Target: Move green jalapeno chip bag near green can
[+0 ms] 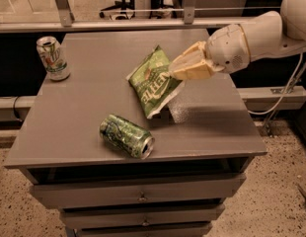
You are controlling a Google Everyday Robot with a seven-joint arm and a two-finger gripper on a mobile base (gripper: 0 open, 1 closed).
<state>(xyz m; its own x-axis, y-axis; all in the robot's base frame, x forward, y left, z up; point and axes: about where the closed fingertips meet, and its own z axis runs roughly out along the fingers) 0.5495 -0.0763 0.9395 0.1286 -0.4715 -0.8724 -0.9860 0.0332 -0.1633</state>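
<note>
The green jalapeno chip bag [154, 81] with white lettering hangs tilted from my gripper [176, 72], which is shut on its upper right edge. The bag's lower end is just above or touching the table top near the middle. The green can [126, 136], dark green with pale swirls, lies on its side near the table's front edge, a short way below and left of the bag. My arm reaches in from the right.
A white-and-silver can [53, 58] stands upright at the table's far left corner. The grey table [94, 98] has drawers below its front edge. A rail and chair legs stand behind the table.
</note>
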